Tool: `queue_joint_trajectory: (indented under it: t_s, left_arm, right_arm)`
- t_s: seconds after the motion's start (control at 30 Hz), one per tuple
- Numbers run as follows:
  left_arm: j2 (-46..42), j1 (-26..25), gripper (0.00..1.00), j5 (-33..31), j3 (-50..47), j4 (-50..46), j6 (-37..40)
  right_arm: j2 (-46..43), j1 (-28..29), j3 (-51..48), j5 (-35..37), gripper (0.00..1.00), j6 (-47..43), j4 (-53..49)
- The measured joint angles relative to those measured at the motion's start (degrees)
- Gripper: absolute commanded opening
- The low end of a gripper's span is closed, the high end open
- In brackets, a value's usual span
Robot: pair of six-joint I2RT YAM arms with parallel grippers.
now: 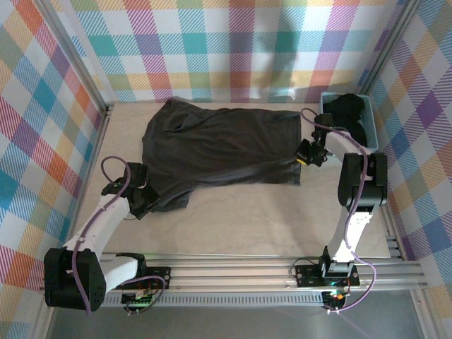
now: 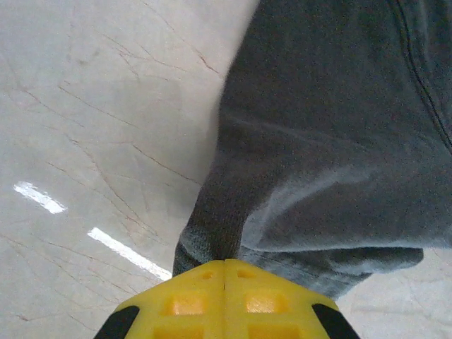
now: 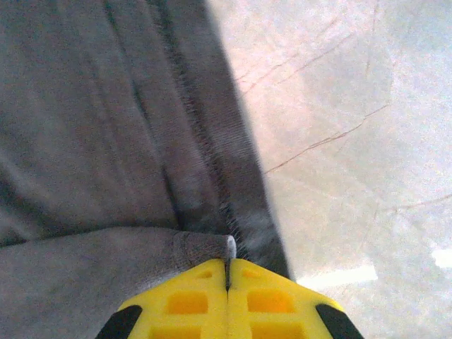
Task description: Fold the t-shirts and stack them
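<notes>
A dark charcoal t-shirt (image 1: pixel 219 145) lies spread across the far half of the table, partly doubled over along its near side. My left gripper (image 1: pixel 145 200) is at the shirt's near-left corner. In the left wrist view its yellow jaws (image 2: pixel 224 263) are shut on a bunched fold of the t-shirt (image 2: pixel 332 141). My right gripper (image 1: pixel 308 154) is at the shirt's right edge. In the right wrist view it (image 3: pixel 228 265) is shut on a folded-over bit of hem of the t-shirt (image 3: pixel 106 141). Another dark t-shirt (image 1: pixel 349 109) lies crumpled in the basket.
A light-blue lattice basket (image 1: pixel 326 99) stands at the far right corner against the checked wall. Checked walls close in the table on the left, back and right. Bare pale tabletop (image 1: pixel 247 219) lies between the shirt and the arm bases.
</notes>
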Motion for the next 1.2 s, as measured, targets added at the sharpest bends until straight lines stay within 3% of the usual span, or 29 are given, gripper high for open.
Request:
queue_joint_trajectory:
  t_s: [0.07,0.2,0.37,0.47,0.67,0.9,1.2]
  left_arm:
    - [0.0,0.0,0.0,1.3,0.0,0.0,0.2]
    - [-0.7,0.0,0.0,3.4,0.0,-0.1,0.9]
    - [-2.7,0.0,0.0,3.5,0.0,-0.2,1.4]
    - [-3.1,0.0,0.0,3.5,0.0,-0.2,1.4]
    - [-3.0,0.0,0.0,3.6,0.0,-0.2,1.4]
    - [-3.0,0.0,0.0,3.6,0.0,-0.2,1.6]
    - [-3.0,0.0,0.0,3.6,0.0,-0.2,1.8]
  right_arm:
    - [0.4,0.0,0.0,1.0,0.31,-0.5,-0.4]
    - [-2.9,-0.3,-1.7,2.8,0.39,-0.1,0.3]
    - [-15.8,-0.6,-11.7,3.0,0.33,4.0,1.7]
    - [-20.1,-0.4,-16.3,1.9,0.35,8.9,2.4]
    - [-16.8,0.1,-21.0,0.8,0.39,16.1,5.8]
    - [-11.7,0.1,-21.7,-1.8,0.47,14.4,12.3]
    - [-11.6,0.1,-22.9,-7.4,0.41,12.8,18.1]
